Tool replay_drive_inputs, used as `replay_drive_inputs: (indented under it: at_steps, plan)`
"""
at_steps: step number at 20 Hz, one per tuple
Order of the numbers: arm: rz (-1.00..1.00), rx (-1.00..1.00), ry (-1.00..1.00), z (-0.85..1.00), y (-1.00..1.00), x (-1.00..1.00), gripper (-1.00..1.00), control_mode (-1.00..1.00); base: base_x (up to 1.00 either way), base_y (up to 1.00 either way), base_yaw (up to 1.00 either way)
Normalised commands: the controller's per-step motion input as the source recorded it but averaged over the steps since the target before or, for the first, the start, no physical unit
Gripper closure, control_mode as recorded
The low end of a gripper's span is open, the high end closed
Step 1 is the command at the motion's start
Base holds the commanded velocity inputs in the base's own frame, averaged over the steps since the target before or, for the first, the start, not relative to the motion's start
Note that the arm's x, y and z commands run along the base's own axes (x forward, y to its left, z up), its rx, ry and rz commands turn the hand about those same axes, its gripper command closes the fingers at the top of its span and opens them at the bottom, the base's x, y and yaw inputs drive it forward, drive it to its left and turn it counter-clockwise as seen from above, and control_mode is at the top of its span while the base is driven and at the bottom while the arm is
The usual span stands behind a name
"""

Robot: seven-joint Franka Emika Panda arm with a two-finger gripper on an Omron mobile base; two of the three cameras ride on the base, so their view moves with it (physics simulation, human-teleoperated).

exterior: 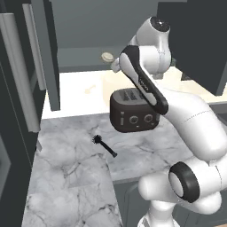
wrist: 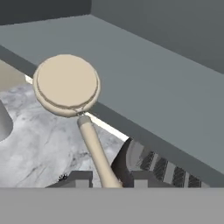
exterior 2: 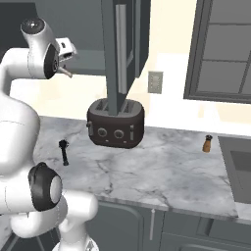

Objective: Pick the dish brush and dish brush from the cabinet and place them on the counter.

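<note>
Taking the toaster as landmark and reading the left base view left to right: the black dish brush already lies flat on the marble worktop, just in front of the toaster and to its left. Above and behind the toaster, at the front edge of the cabinet shelf, sits the cream-tan dish brush, its rounded head overhanging the shelf lip and its handle running back toward the pincer. In the hand view the handle passes between the two fingertips, which look to be pinching it around mid-handle. The brush should be light and stiff, probably smooth; a grip around mid-handle should carry it fairly steadily.
</note>
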Motion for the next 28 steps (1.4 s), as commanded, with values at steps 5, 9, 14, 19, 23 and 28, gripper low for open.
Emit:
replay_drive_inputs:
  at_steps: [5,9,14,19,23,28]
  plan:
    - [0.07,0.00,0.00,-0.51,-0.02,-0.21,1.00,-1.00,0.00,0.00,0.00]
    - [0.05,0.00,0.02,-0.38,-0.01,0.01,1.00,-1.00,0.00,0.00,0.00]
    - [0.02,0.00,0.06,-0.51,-0.04,0.12,1.00,-1.00,0.00,0.00,0.00]
    - [0.01,0.00,0.10,-0.59,-0.06,0.18,1.00,-1.00,0.00,0.00,0.00]
    - [0.00,-0.01,0.12,-0.62,-0.05,0.20,1.00,-1.00,0.00,0.00,0.00]
    - [0.00,0.00,0.10,-0.68,-0.01,0.16,1.00,-1.00,0.00,0.00,0.00]
